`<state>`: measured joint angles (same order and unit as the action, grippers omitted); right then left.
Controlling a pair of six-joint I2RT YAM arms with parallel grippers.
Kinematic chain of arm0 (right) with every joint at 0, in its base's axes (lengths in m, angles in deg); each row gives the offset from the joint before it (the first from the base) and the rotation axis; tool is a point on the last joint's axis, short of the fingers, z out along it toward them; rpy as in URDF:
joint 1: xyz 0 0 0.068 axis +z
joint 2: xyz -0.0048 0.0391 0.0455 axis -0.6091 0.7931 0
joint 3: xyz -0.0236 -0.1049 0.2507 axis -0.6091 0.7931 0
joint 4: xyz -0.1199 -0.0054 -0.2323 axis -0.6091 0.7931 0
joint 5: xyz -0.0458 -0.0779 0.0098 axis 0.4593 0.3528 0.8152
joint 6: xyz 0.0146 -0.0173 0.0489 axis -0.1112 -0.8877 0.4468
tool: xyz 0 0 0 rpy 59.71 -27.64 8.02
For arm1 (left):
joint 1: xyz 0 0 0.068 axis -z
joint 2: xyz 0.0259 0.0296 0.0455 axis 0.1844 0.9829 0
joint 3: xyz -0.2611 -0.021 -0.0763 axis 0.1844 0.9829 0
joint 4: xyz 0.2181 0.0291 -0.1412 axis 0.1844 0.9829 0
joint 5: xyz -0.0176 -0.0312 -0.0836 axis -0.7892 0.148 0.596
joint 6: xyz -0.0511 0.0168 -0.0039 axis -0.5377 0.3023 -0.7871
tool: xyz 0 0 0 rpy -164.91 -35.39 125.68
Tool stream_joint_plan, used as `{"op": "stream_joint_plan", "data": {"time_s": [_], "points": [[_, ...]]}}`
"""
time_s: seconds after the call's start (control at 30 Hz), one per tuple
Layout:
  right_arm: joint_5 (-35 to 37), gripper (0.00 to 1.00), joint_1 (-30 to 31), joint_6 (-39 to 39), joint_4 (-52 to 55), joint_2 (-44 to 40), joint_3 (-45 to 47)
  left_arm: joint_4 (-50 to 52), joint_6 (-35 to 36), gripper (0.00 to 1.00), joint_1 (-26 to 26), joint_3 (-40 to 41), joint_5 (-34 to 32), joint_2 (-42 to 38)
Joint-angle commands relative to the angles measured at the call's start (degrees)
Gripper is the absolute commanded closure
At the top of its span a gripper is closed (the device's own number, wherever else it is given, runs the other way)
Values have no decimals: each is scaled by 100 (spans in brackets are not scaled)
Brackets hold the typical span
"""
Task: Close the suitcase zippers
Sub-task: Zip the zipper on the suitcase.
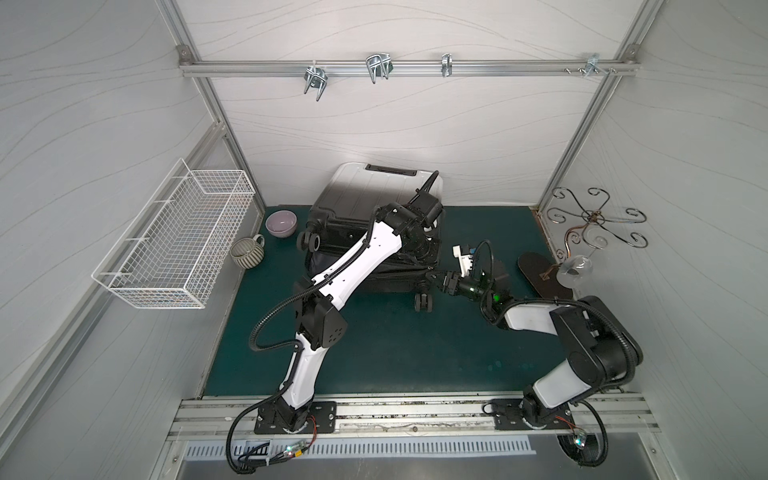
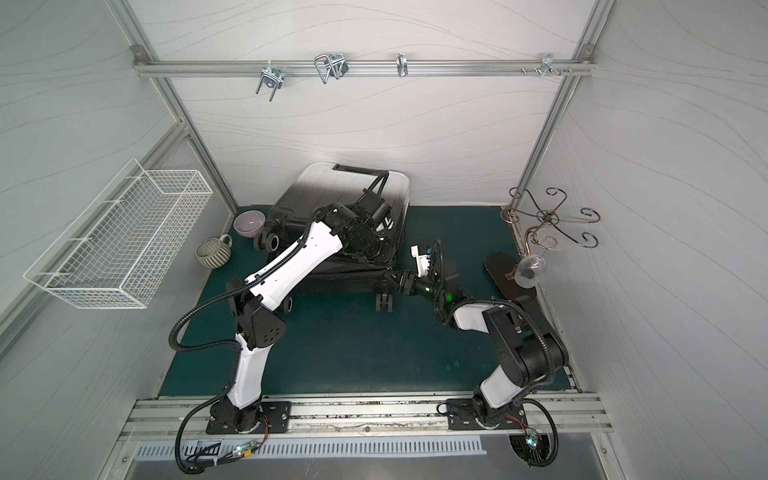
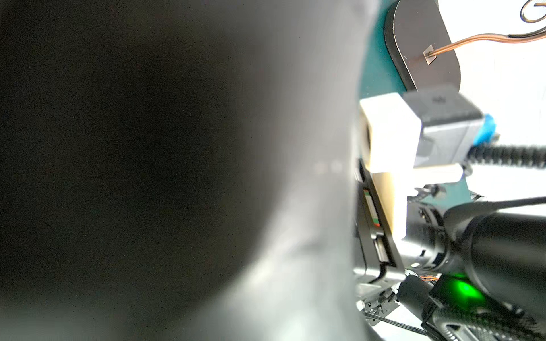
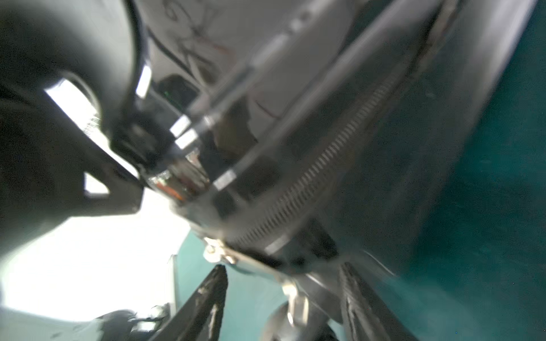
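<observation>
The suitcase (image 1: 374,187) (image 2: 332,187) lies flat at the back of the green mat, its ribbed shell fading from white to black. My left arm reaches over its lid, and the left gripper (image 1: 424,249) presses down near the right side seam, its jaws hidden. The left wrist view is mostly blurred dark shell (image 3: 147,147). My right gripper (image 1: 435,277) (image 4: 283,274) stands open at the case's front right corner, beside a wheel (image 1: 424,301). The zipper track (image 4: 325,165) curves round that corner. A silvery pull (image 4: 297,298) hangs loose between the spread fingers (image 4: 217,286).
A purple bowl (image 1: 281,222) and a striped mug (image 1: 247,253) sit left of the case. A white wire basket (image 1: 174,237) hangs on the left wall. A wire stand on a dark oval base (image 1: 540,270), with a glass (image 1: 575,270), stands at the right.
</observation>
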<state>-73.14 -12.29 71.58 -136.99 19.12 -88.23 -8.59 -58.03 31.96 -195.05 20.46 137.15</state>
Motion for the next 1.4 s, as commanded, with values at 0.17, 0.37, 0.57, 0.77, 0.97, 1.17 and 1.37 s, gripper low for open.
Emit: {"op": "stream_joint_plan", "data": {"time_s": [0.17, 0.37, 0.57, 0.77, 0.97, 1.17, 1.37], "points": [[-761, 52, -2, 305, -144, 260, -363, -577, 873, 100, -14, -103, 790, -321], [-1121, 61, -10, 428, -380, 356, -331, -559, 892, 100, -13, -116, 765, -298], [-1133, 74, -3, 294, -283, 187, -249, -591, 888, 100, -13, -112, 775, -285], [-1150, 74, -1, 200, -443, 100, -114, -581, 888, 100, -13, -121, 787, -258], [-1206, 63, 33, 206, -416, 72, -234, -583, 887, 100, -14, -121, 783, -233], [-887, 64, 65, 450, -210, 276, -435, -603, 860, 100, -10, -140, 809, -228], [94, 80, 393, 449, 572, 53, -541, -621, 841, 100, -12, -125, 836, -199]]}}
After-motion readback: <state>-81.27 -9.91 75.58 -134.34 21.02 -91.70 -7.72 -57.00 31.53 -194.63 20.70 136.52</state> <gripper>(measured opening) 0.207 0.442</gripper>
